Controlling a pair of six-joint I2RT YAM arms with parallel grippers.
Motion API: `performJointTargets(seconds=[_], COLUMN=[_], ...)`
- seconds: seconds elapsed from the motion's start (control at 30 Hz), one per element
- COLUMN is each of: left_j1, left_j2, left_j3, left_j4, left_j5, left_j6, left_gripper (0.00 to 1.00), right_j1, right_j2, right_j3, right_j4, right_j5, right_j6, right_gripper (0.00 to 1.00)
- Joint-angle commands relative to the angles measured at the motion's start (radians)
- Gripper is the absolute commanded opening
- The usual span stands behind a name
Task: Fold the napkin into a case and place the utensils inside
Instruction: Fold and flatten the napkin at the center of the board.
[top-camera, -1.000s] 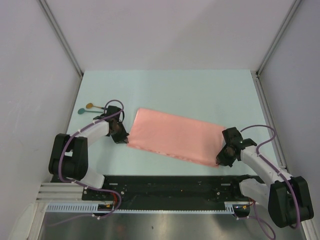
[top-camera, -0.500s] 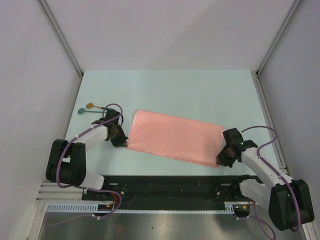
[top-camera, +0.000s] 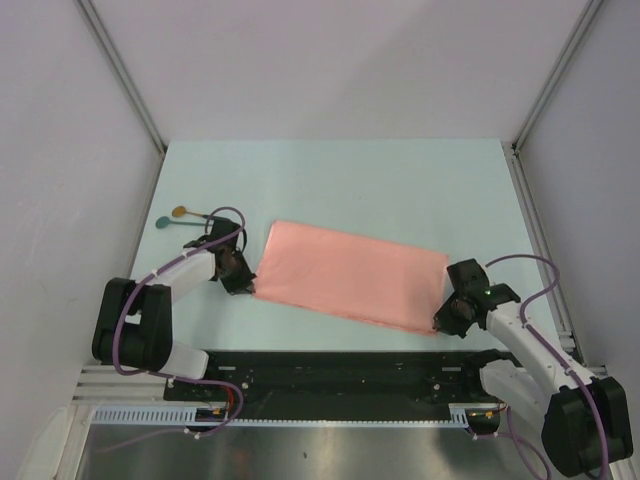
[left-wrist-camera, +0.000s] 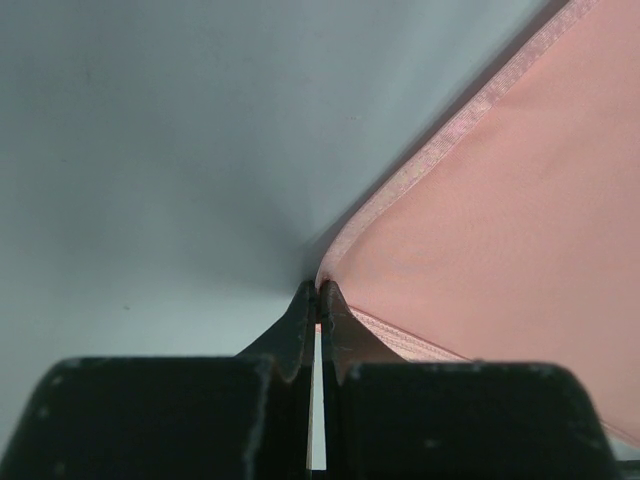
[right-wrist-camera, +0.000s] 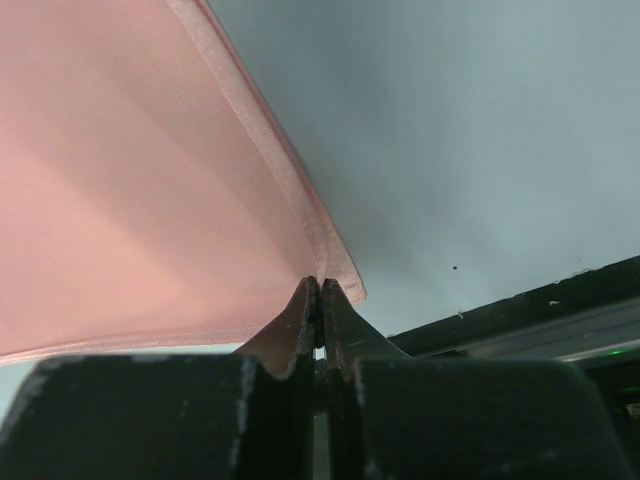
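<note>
The napkin (top-camera: 350, 272) lies flat on the table (top-camera: 400, 180) as a long folded rectangle, slanting from far left to near right; its doubled hem shows along the edges in both wrist views. The left gripper (top-camera: 243, 284) is clenched on the napkin's near-left corner, its fingertips meeting with the corner of cloth caught between them; the right gripper (top-camera: 441, 322) is likewise pinched shut on the near-right corner, where the layered hem runs into its tips. Both arms reach in low from the sides, so nothing lies across the middle of the napkin. The two spoons (top-camera: 172, 216) rest side by side at the left of the table, beyond the left gripper and well apart from the napkin; the left arm's purple cable (top-camera: 228, 215) loops over the ends of their handles. A black rail (top-camera: 340, 368) runs along the near edge, just on the near side of the right gripper; pale walls (top-camera: 330, 70) close in the table on three sides.
</note>
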Motion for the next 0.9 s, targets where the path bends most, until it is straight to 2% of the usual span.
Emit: performJointTargets(seconds=[0.0, 0.23, 0.43, 0.47, 0.5, 0.57, 0.6, 0.63, 0.7, 0.73, 0.8, 0.83, 0.87], left_j1=[0.001, 0.001, 0.003, 0.003, 0.003, 0.003, 0.003, 0.003, 0.003, 0.003, 0.003, 0.003, 0.003], left_j2=[0.012, 0.019, -0.004, -0.012, -0.027, -0.044, -0.053, -0.081, -0.116, -0.162, -0.214, -0.265, -0.286], left_j3=[-0.014, -0.014, -0.006, -0.006, -0.004, 0.002, 0.003, 0.005, 0.003, -0.003, -0.012, -0.014, -0.011], left_j4=[0.009, 0.013, -0.008, -0.013, -0.014, -0.035, -0.04, -0.046, -0.074, -0.082, -0.091, -0.094, -0.094], left_j5=[-0.08, -0.072, -0.089, -0.09, -0.089, -0.083, -0.072, -0.064, -0.052, -0.048, -0.006, 0.005, 0.009], left_j6=[-0.007, -0.009, -0.004, -0.007, -0.007, -0.012, -0.013, -0.015, -0.012, -0.012, -0.007, -0.004, -0.004], left_gripper=[0.0, 0.0, 0.0, 0.01, 0.04, 0.13, 0.16, 0.28, 0.38, 0.49, 0.58, 0.63, 0.65], right_j1=[0.01, 0.02, 0.018, 0.018, 0.018, 0.018, 0.017, 0.017, 0.015, 0.015, 0.014, 0.009, 0.001], right_j2=[-0.028, 0.041, 0.012, 0.003, -0.02, -0.048, -0.078, -0.095, -0.124, -0.15, -0.169, -0.177, -0.178], right_j3=[0.017, -0.033, -0.035, -0.033, -0.029, -0.012, -0.004, 0.003, 0.04, 0.058, 0.108, 0.121, 0.132], right_j4=[-0.072, 0.007, -0.004, -0.009, -0.013, -0.036, -0.047, -0.07, -0.091, -0.116, -0.138, -0.136, -0.125], right_j5=[0.026, 0.031, 0.012, 0.012, 0.011, 0.012, 0.014, 0.014, 0.014, 0.018, 0.052, 0.07, 0.09], right_j6=[0.032, 0.036, 0.036, 0.034, 0.031, 0.023, 0.026, 0.028, 0.02, 0.016, 0.005, -0.018, -0.029], right_gripper=[0.03, 0.05, 0.15, 0.31, 0.42, 0.54, 0.54, 0.56, 0.62, 0.63, 0.71, 0.77, 0.9])
